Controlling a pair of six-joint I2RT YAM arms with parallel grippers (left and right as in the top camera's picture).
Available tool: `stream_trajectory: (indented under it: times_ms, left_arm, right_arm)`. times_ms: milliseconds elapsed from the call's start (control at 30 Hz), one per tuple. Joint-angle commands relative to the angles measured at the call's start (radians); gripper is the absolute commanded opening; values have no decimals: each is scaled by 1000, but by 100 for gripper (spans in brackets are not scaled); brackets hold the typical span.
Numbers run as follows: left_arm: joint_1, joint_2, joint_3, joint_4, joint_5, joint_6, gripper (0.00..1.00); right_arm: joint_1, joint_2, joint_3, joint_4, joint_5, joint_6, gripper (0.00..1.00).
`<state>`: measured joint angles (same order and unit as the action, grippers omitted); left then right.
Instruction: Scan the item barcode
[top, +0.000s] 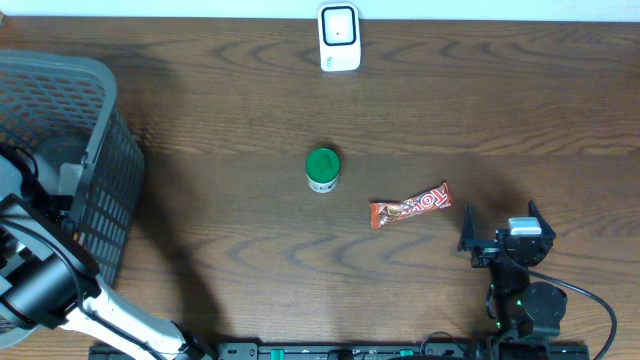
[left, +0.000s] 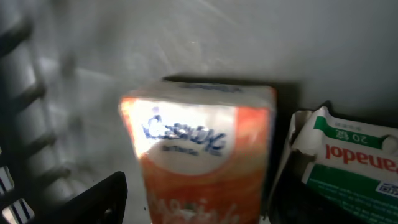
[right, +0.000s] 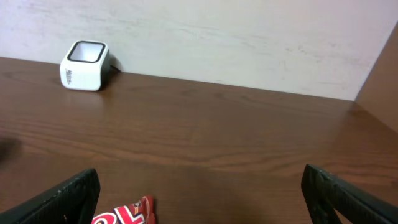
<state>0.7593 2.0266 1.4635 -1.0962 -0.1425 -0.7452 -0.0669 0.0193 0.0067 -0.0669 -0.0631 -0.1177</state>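
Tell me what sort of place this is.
Probably a mock shop checkout on a wooden table: a white scanner stands at the far edge, a grey basket holds packaged goods such as a tissue pack, and a candy bar and green tub lie loose.

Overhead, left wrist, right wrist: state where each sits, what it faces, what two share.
Overhead: above the table, looking down; both arms show.
Left wrist: inside the basket, facing a tissue pack; both fingers show.
Right wrist: low over the table, facing the scanner; both fingers show.
Overhead and right wrist share scanner, candy bar.
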Motion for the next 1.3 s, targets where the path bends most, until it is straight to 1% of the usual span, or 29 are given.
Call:
stream_trajectory:
  times_ms: [0, 67, 133, 333, 600, 767, 933, 967, 1033, 1267]
  left_arm:
    - [-3, 27, -21, 13, 159, 155, 78]
    - [-3, 21, -21, 23, 196, 197, 78]
    - [-3, 18, -21, 28, 199, 214, 78]
    - [-2, 17, -15, 70, 203, 200, 78]
    - [-2, -7, -3, 53, 213, 164, 79]
    - [-2, -107, -3, 13, 219, 169, 79]
    - [-2, -261, -3, 43, 193, 159, 79]
    - [-2, -286, -3, 51, 175, 146, 84]
    - [-2, -319, -3, 62, 144, 119, 89]
    - [-2, -291, -21, 68, 143, 112, 90]
  right_arm:
    - [9, -1, -1, -4, 2, -11, 99]
    - [9, -1, -1, -4, 2, -11, 99]
    - [9, -1, -1, -3, 2, -11, 99]
    - [9, -1, -1, -4, 2, -11, 99]
    - [9, -1, -1, -4, 2, -11, 99]
    - [9, -1, -1, -4, 2, -11, 99]
    - [9, -1, -1, -4, 2, -11, 99]
    - [9, -1, -1, -4, 2, -11, 99]
    - [9, -1, -1, -4, 2, -11, 99]
    - [9, -1, -1, -4, 2, -11, 99]
